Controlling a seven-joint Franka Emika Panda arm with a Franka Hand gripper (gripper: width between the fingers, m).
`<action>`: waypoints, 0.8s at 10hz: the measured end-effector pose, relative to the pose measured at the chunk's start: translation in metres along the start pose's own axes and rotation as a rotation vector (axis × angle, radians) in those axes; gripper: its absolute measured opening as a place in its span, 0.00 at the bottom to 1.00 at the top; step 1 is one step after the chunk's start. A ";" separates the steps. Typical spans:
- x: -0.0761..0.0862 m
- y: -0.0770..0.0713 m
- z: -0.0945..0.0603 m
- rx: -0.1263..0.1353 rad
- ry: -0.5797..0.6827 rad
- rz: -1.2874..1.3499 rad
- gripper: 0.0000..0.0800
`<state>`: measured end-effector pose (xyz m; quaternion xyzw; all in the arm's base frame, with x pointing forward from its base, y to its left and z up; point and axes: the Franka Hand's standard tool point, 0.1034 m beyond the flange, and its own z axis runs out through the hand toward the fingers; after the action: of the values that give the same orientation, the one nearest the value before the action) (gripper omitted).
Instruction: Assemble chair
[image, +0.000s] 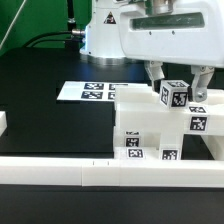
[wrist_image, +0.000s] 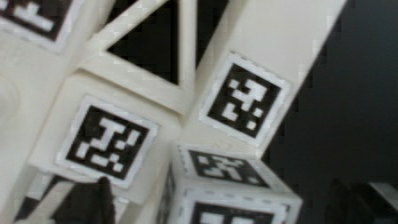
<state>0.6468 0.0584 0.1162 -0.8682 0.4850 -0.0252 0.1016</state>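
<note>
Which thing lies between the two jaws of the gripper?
A small tagged cube stands there, atop the partly built chair, as the exterior view shows. Whether the gripper touches it, I cannot tell.

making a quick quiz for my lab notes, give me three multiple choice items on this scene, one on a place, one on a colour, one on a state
1. Where does the marker board lie?
A) flat on the table, to the exterior view's left of the gripper
B) between the fingers
C) standing on edge

2. What colour is the table?
A) white
B) black
C) wood brown

3. How is the small cube placed?
A) lying alone on the table
B) at the top of the partly built chair, with a finger on either side
C) raised high above every other part

Answers:
1 A, the board lies flat on the table beyond the chair.
2 B, the bare surface around the parts is black.
3 B, the cube sits on the white block under it, between the fingers.
</note>
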 end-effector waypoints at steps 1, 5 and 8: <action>0.000 0.000 0.000 0.000 0.000 -0.090 0.77; 0.001 0.001 -0.002 -0.083 -0.005 -0.605 0.81; 0.003 0.000 -0.003 -0.105 -0.023 -0.886 0.81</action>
<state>0.6478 0.0554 0.1187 -0.9964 0.0657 -0.0319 0.0422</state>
